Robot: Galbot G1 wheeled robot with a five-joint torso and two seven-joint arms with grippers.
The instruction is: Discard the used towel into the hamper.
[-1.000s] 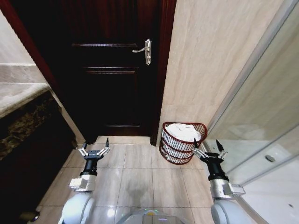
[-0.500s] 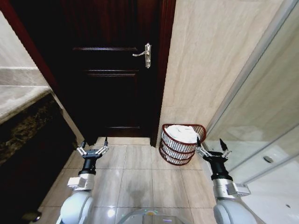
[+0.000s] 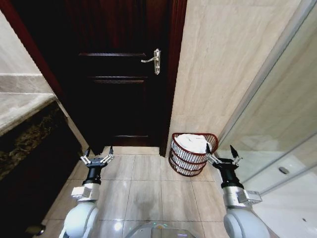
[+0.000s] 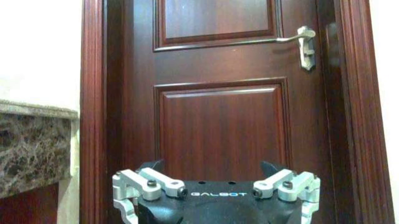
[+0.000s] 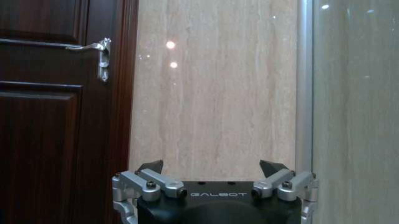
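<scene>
A dark wooden door [image 3: 121, 74] fills the middle of the head view, shut, with a silver lever handle [image 3: 152, 60] near its right edge. To its right runs a beige tiled wall [image 3: 223, 64], then a glass shower panel [image 3: 282, 119]. On the left a marble tabletop [image 3: 22, 106] juts in. The floor [image 3: 148, 191] is pale tile. The hamper [image 3: 190, 153] stands on the floor in the corner where door frame meets wall, upright, with a white towel [image 3: 193, 142] heaped inside it up to the rim. The right pincer [image 3: 222, 157] hangs just beside the hamper's right side, fingers spread and empty. The left pincer [image 3: 97, 157] hovers low before the door, well apart from the hamper, also spread and empty.
</scene>
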